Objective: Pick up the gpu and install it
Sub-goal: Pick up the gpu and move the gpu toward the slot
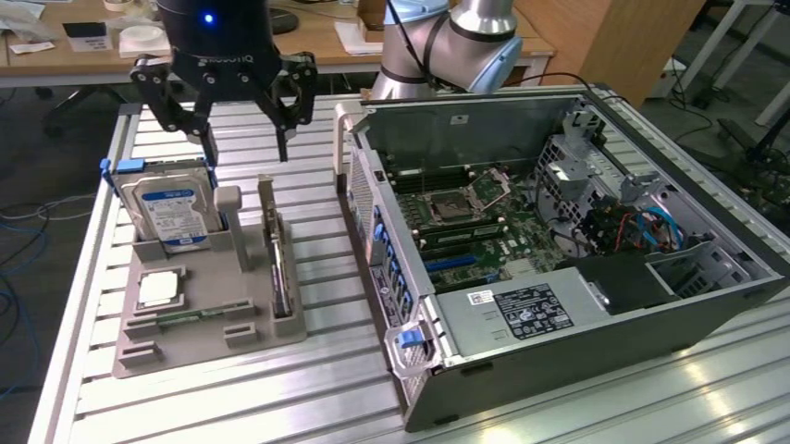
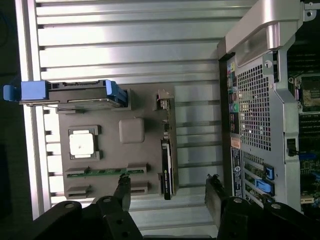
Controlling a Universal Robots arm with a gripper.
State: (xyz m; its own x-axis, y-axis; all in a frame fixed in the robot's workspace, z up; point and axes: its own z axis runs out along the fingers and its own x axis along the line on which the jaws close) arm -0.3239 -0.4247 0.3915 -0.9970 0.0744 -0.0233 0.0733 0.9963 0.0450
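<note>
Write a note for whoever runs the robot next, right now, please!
Gripper: open, empty, hanging above the tray.
Gpu: standing on edge in its tray slot, not gripped.
Case: lying open beside the tray, on the exterior view's right.
Done: nothing to see so far.
Left: gpu not yet picked up, not yet installed in the case.

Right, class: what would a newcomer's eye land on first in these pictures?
The open case dominates the exterior view's right, its motherboard exposed. At that view's left, the black gripper hangs open above a grey holder, where the gpu stands on edge beside a hard drive.
</note>
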